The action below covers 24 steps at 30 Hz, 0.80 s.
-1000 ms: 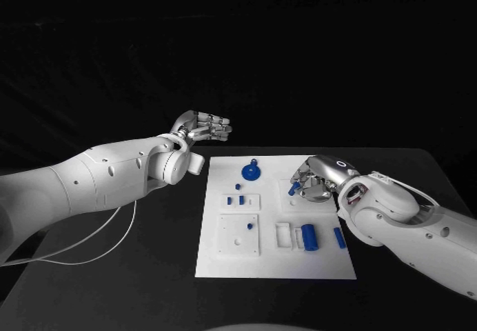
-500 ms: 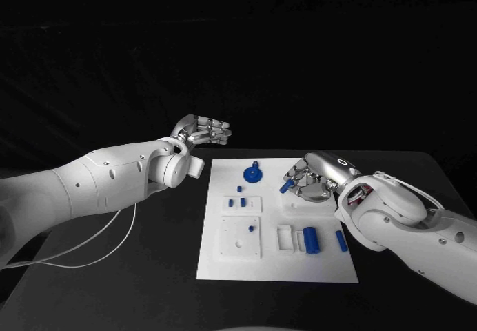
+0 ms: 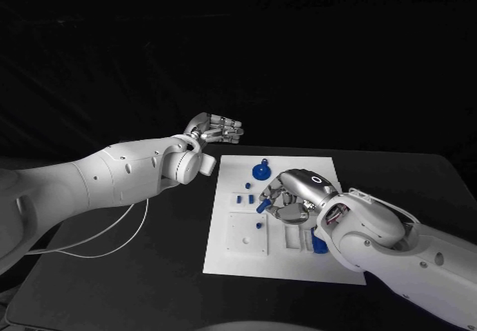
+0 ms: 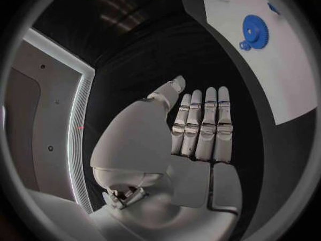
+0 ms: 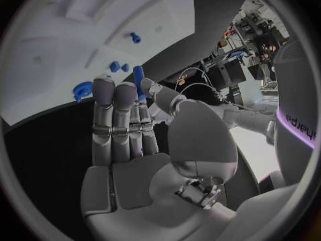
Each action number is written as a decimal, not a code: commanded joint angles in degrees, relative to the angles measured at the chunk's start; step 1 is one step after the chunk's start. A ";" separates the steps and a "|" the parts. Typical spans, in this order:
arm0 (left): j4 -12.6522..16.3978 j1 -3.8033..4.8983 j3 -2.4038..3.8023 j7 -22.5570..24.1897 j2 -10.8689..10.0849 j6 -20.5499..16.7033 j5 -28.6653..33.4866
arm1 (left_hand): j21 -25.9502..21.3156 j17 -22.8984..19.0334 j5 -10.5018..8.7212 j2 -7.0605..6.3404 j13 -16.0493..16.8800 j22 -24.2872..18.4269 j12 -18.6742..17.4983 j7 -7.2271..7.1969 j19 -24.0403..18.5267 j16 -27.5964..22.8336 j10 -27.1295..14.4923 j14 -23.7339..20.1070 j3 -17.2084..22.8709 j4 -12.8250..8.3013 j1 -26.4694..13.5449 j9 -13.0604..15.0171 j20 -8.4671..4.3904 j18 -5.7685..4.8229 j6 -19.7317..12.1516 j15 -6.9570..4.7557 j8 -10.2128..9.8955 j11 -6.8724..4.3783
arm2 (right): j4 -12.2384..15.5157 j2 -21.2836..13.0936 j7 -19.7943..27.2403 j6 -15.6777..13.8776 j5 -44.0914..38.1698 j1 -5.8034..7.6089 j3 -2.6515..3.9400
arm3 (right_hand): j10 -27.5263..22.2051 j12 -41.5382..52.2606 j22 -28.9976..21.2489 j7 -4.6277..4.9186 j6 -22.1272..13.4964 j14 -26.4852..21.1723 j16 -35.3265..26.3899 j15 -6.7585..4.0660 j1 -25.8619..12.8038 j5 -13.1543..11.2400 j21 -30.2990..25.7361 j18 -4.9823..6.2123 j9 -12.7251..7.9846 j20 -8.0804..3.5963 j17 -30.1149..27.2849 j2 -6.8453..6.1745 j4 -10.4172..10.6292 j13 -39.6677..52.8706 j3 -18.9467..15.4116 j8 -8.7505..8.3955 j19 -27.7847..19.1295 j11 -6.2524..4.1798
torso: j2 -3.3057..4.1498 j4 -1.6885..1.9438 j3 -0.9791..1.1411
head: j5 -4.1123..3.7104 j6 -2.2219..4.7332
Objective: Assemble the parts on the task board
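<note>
The white task board (image 3: 301,166) lies mid-table. My right hand (image 3: 289,201) hovers over its middle and pinches a slim blue peg (image 3: 265,205) between thumb and a finger; the right wrist view shows the peg (image 5: 138,83) standing up past the fingertips above the board (image 5: 100,27). A blue gear (image 3: 261,171) lies near the board's far edge, with small blue pegs (image 3: 240,199) in a white block nearer me. A blue cylinder (image 3: 319,243) is partly hidden behind my right arm. My left hand (image 3: 217,129) is raised off the board's far left corner, fingers straight and holding nothing (image 4: 197,136).
A white block with holes (image 3: 245,234) sits on the board's near left. A white cable (image 3: 99,243) loops over the black table under my left arm. In the left wrist view the gear (image 4: 254,31) lies on the board (image 4: 281,80).
The camera has shifted. My right hand has carried the blue peg from the board's right side towards its middle and higher. The left hand has stayed raised near the far left corner.
</note>
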 commanded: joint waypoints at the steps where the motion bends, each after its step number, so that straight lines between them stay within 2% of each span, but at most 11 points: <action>1: 0.00 -0.02 0.05 0.77 0.22 0.84 0.45 | 0.32 -0.05 -0.07 0.47 -0.04 -0.05 -0.15 0.05 0.25 -0.25 -0.41 -0.26 -0.20 0.28 0.01 0.04 0.02 -0.30 -0.35 0.02 0.12 -0.09 | 0.18 0.75 1.56 1.80 -2.35 -0.02 -0.58 | 0.14 0.20 -0.04 -0.03 0.29 -0.11 -0.02 -0.34 0.43 0.32 -0.47 1.05 0.69 -0.25 0.03 0.80 -0.08 -0.02 -0.60 0.22 2.16 0.01 | 0.11 0.02 -0.02 | 0.48 -0.29; 10: -0.06 -0.04 0.05 0.79 0.48 0.87 0.45 | 0.32 -0.05 -0.07 0.47 -0.04 -0.05 -0.15 0.05 0.25 -0.25 -0.41 -0.26 -0.20 0.28 0.01 0.04 0.02 -0.30 -0.35 0.02 0.12 -0.09 | -0.52 2.44 2.04 2.68 -2.96 -0.03 -2.95 | 0.10 0.19 -0.07 0.01 0.25 -0.16 -0.08 -0.34 0.40 0.52 -0.63 1.07 0.68 -0.25 0.00 0.92 -0.18 -0.05 -0.76 0.22 2.17 0.03 | 0.04 -0.02 0.03 | 1.61 -1.30; 15: -0.10 -0.04 0.05 0.77 0.60 0.91 0.45 | 0.32 -0.05 -0.07 0.47 -0.04 -0.05 -0.15 0.05 0.25 -0.25 -0.41 -0.26 -0.20 0.28 0.01 0.04 0.02 -0.30 -0.35 0.02 0.12 -0.09 | -0.95 3.30 1.93 3.07 -4.08 -0.03 -3.77 | 0.09 0.20 0.01 0.01 0.25 -0.16 -0.11 -0.32 0.37 0.62 -0.65 1.06 0.65 -0.23 -0.01 1.06 -0.39 -0.08 -1.02 0.22 2.19 0.02 | 0.06 -0.10 0.06 | 1.76 -1.67; 24: -0.11 -0.04 0.05 0.77 0.76 1.01 0.46 | 0.33 -0.05 -0.07 0.47 -0.04 -0.36 -0.15 0.06 0.26 -0.26 -0.42 -0.30 -0.20 0.22 0.00 0.03 0.02 -0.32 -0.39 0.03 0.11 -0.09 | -2.11 4.51 1.27 4.02 -6.49 -0.05 -5.10 | 0.08 0.20 0.06 0.01 0.25 -0.16 -0.12 -0.33 0.35 0.68 -0.62 1.06 0.63 -0.23 -0.02 1.10 -0.52 -0.11 -1.04 0.21 2.20 0.03 | 0.08 -0.02 0.07 | 2.11 -2.19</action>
